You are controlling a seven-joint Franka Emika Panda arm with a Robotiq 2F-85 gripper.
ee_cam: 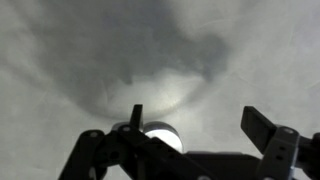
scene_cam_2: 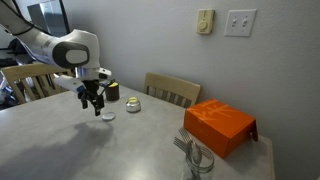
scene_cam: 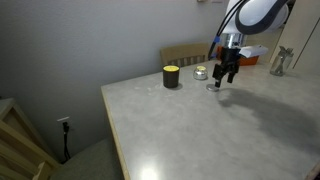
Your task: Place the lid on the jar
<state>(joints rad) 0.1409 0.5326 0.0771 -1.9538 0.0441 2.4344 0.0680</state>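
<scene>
Gripper (ee_cam: 200,135): jaws spread wide, nothing clamped.
Lid (ee_cam: 163,138): flat on the table (scene_cam: 180,130), under the gripper, close beside one finger.
Jar (scene_cam: 200,72): nearby, uncovered.

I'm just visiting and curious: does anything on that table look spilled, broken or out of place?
Nothing looks spilled or broken. The only loose piece is the lid, which lies flat on the table, apart from the jar and close to the open gripper.
</scene>
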